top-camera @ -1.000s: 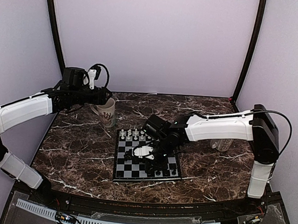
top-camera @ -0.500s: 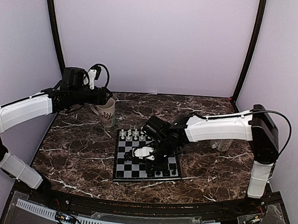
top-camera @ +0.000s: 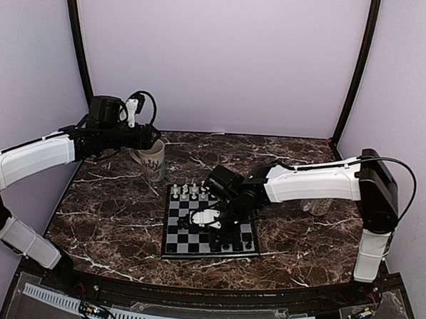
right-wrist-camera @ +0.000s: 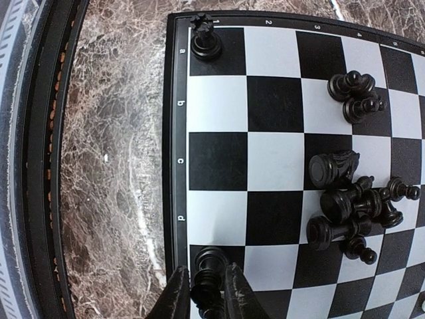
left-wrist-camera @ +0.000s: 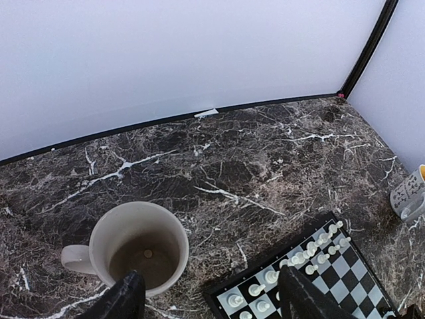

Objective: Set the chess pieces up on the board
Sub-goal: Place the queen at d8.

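The board [top-camera: 176,240] lies mid-table, with white chess pieces [top-camera: 191,190] lined up along its far rows. My right gripper [top-camera: 194,219] hangs low over the middle of the board's near edge. In the right wrist view its fingers [right-wrist-camera: 178,286] flank an upright black piece [right-wrist-camera: 212,256] that stands on an edge square by the rim [right-wrist-camera: 174,133]. The jaws are only slightly open, with thin gaps showing. More black pieces [right-wrist-camera: 345,199] lie heaped mid-board, and one [right-wrist-camera: 206,40] stands in a corner. My left gripper [left-wrist-camera: 212,292] is open and empty, high above a cream mug [left-wrist-camera: 139,246].
The cream mug [top-camera: 151,158] stands just beyond the board's far left corner, with a small round thing on its bottom. A second patterned mug [top-camera: 316,205] sits right of the board under my right arm. Dark marble surrounds the board. A black rail runs along the table's near edge.
My right gripper has shifted slightly over the board and its fingers have parted a little around the black piece. The left arm has not moved.
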Controlling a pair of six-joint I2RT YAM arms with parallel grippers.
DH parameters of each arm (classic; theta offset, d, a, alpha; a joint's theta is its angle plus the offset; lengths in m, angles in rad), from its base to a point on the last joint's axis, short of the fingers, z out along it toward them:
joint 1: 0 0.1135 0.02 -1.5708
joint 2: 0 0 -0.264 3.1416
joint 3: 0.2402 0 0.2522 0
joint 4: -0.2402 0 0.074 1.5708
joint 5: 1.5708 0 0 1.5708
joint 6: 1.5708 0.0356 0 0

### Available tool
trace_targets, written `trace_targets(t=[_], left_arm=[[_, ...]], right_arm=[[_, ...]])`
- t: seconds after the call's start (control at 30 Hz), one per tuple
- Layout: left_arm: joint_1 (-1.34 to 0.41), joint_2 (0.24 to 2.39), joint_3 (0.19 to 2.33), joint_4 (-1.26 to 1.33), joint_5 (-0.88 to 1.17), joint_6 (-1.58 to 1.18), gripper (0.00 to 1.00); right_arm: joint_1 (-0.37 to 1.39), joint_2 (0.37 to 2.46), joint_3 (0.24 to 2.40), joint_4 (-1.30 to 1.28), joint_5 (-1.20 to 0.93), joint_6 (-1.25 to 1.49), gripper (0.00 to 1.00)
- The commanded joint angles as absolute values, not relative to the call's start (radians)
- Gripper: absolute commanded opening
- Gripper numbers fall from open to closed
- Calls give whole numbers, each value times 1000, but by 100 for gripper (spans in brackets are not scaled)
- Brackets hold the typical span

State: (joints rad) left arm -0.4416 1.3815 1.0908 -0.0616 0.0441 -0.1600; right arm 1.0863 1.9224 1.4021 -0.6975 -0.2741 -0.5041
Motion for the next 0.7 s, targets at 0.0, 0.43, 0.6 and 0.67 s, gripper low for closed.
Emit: trace_targets(t=[0.0, 0.43, 0.6, 0.67], left_arm=[[-445, 1367, 1078, -57, 58, -151, 71], [-444, 1370, 1078, -57, 65, -154, 71], [-445, 1373, 1078, -57, 67, -155, 71], [-446, 1374, 1078, -55, 67, -156, 71]], right_arm=[[1094, 1941, 1393, -684, -271, -509, 17], [1094, 1909, 1383, -698, -256, -512, 13], [1094, 1901, 1372, -697, -250, -515, 13], [1093, 1898, 1367, -697, -249, -515, 12]])
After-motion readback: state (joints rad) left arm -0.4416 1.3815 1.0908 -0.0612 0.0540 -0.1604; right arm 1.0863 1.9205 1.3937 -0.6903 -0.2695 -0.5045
